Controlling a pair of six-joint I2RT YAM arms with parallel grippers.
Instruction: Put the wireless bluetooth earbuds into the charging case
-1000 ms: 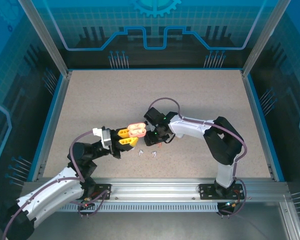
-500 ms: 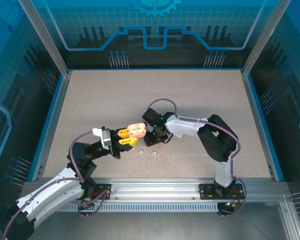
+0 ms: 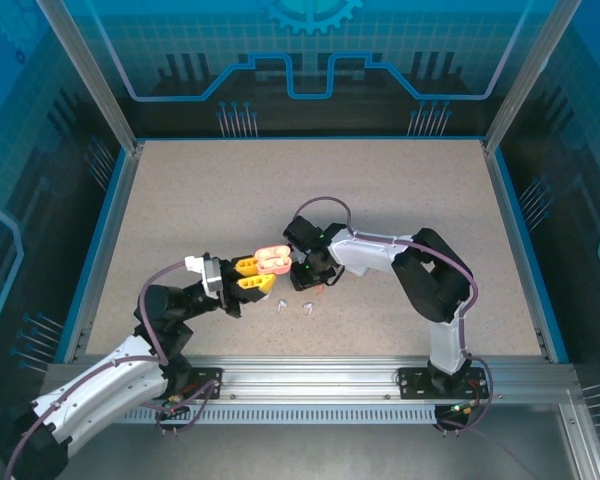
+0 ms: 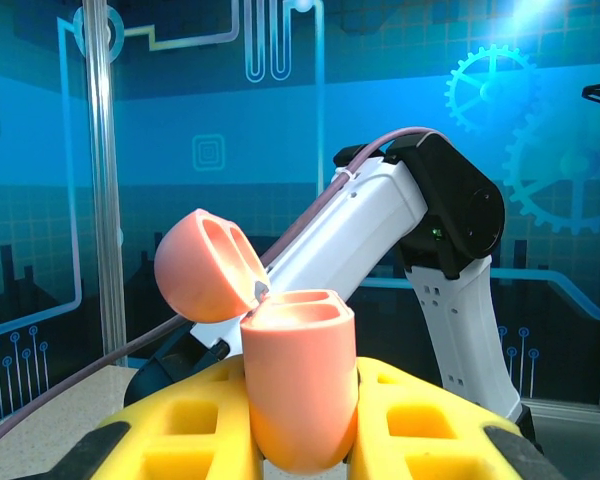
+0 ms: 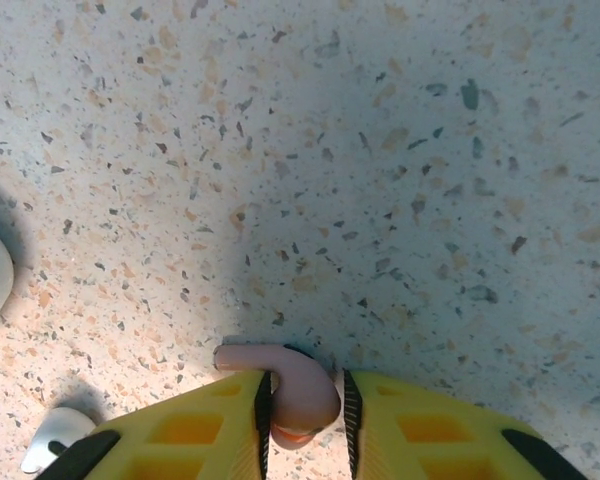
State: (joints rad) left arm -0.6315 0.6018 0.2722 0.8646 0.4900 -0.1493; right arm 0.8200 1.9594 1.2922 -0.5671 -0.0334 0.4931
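Your right fingers (image 5: 180,440) stand close on either side of the salmon earbud (image 5: 295,390). The pads are still closing around its bulb and don't grip it yet, with the bud resting on the desk (image 5: 400,180). Your left fingers (image 4: 420,420) are clamped on the charging case (image 4: 298,385) and hold it upright above the desk. Its lid (image 4: 205,262) is swung back and the two wells (image 4: 298,300) face up.

What matters now is how the bud lies relative to the case. In the top view it sits just beside the case, on the case's right and a little toward the arm bases, under your right arm. The carry is therefore short, and it belongs to that arm. In the right wrist view the bud's stem lies flat on the desk. It pokes out past the fingertips and bends off to one side, so its long axis runs along the desk while the wells open upward. I judge you need to lift it and tip the stem downward before you bring it over the case, or it will sit across the rim and not drop in.

Two white earbuds (image 3: 280,305) lie on the desk, also on the arm-base side of the case and near the salmon one. Keep your lift straight up so you don't knock them.
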